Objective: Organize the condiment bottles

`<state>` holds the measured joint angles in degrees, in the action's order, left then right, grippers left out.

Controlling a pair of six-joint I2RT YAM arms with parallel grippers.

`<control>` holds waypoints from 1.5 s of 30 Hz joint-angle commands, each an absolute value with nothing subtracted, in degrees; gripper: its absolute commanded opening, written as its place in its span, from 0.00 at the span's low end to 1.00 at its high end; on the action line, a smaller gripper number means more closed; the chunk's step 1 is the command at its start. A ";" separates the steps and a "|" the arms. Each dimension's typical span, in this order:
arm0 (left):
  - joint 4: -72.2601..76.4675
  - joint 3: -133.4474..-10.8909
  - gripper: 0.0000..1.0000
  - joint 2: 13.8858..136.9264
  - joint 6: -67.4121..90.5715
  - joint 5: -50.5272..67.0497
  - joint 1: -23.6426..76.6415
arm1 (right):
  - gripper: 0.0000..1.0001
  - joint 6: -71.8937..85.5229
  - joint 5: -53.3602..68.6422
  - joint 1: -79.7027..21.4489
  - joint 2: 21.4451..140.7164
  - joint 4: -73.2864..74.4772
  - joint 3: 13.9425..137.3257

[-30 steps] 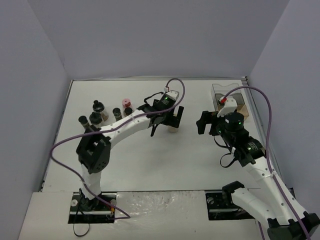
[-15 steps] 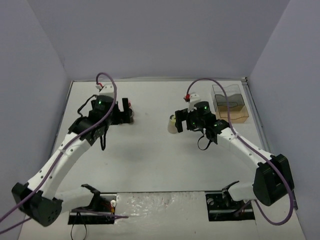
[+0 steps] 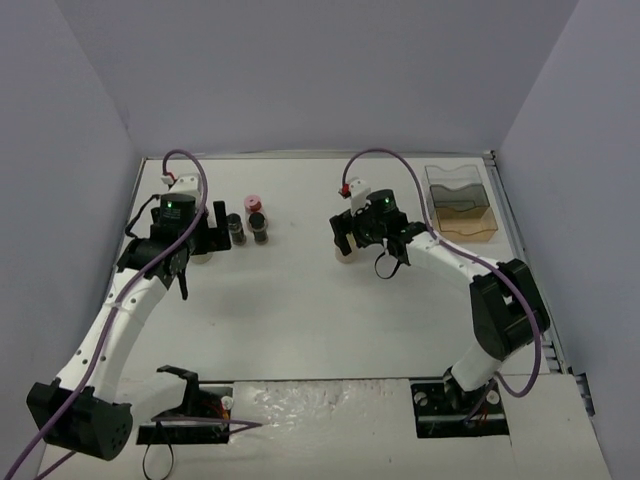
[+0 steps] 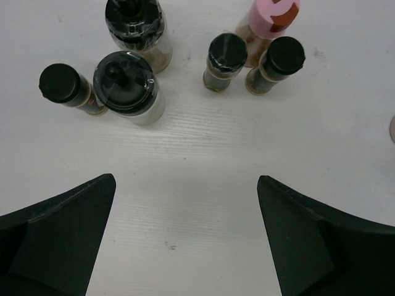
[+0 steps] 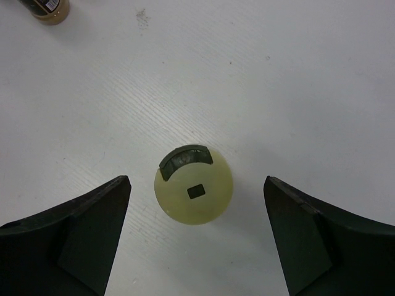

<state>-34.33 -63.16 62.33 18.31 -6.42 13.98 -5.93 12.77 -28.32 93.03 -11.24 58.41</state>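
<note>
Straddling the yellow-capped bottle (image 5: 194,192) with the right gripper (image 5: 196,182) spread wide; could topple it by closing off-centre; left gripper (image 4: 186,180) equally wide above crowded bottles (image 4: 128,87).

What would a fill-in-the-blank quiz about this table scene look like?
1. The lone bottle lined up with the right gripper has a pale ____ cap.
2. Among the clustered bottles ahead of the left gripper, just one cap is ____.
3. Both grippers are ____, gripping nothing.
4. The clear tray sits in the far ____ corner of the table.
Missing words: yellow; pink; open; right.
</note>
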 commanded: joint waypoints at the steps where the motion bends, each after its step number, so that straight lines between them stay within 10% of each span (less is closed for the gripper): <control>1: -32.26 -63.69 0.97 61.11 16.14 -5.81 12.13 | 0.81 -8.67 14.77 -29.09 94.41 -15.59 61.40; 18: -32.86 -62.84 0.97 58.01 14.69 -7.82 12.13 | 0.00 -6.97 7.23 -18.77 87.10 -13.02 69.30; 29: -32.09 -62.41 0.97 59.15 15.88 -3.15 9.11 | 0.00 -0.10 0.38 3.75 98.48 -9.50 87.05; 45: -31.13 -62.05 0.97 60.45 16.01 0.00 6.87 | 0.00 -4.61 3.92 11.16 115.45 -9.53 102.46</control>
